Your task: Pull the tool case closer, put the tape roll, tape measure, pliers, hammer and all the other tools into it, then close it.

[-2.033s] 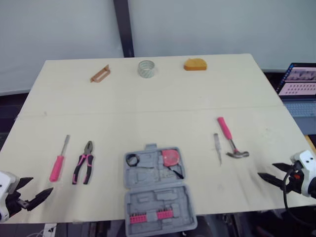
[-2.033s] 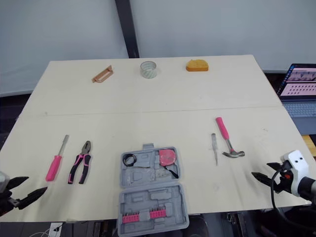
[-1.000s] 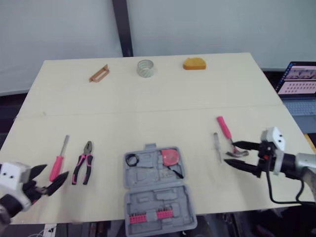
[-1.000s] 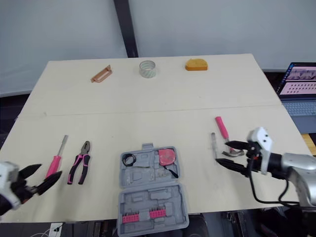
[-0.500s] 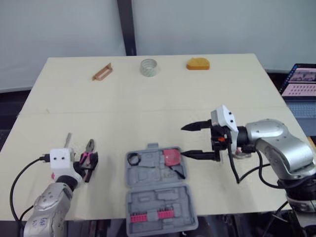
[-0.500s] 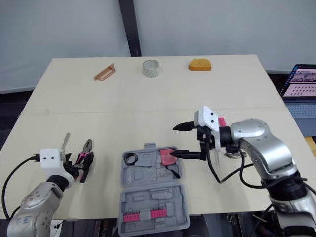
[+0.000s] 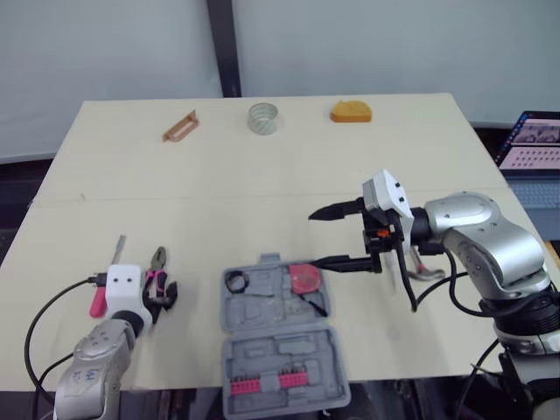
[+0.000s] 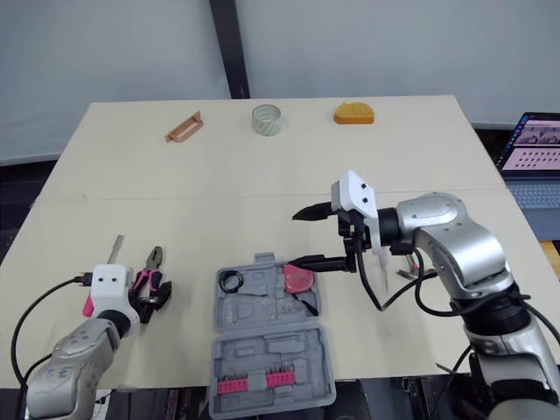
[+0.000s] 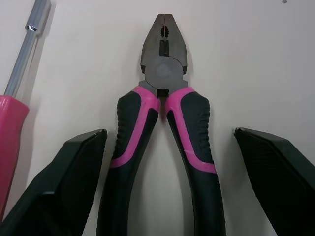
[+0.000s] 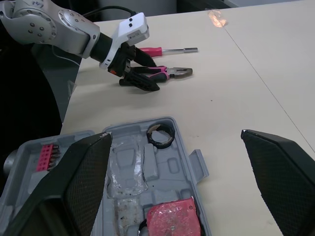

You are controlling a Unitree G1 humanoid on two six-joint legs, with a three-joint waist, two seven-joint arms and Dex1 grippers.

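Left wrist view shows the left gripper (image 9: 170,133) spread wide, straddling the pliers (image 9: 165,73). The right gripper (image 7: 313,239), likewise spread, hovers over the open tool case's (image 7: 280,354) far right corner.

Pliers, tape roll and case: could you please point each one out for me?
pliers (image 9: 165,73), left wrist view, on the pivot joint.
tape roll (image 7: 262,128), left eye view, on its near wall.
case (image 8: 271,350), right eye view, on the bare near half.

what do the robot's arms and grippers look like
The left arm and right arm are rounded silver-grey shells with black cables looping alongside. Each wrist carries a white boxy block. The left gripper and right gripper each have two black tapered fingers.
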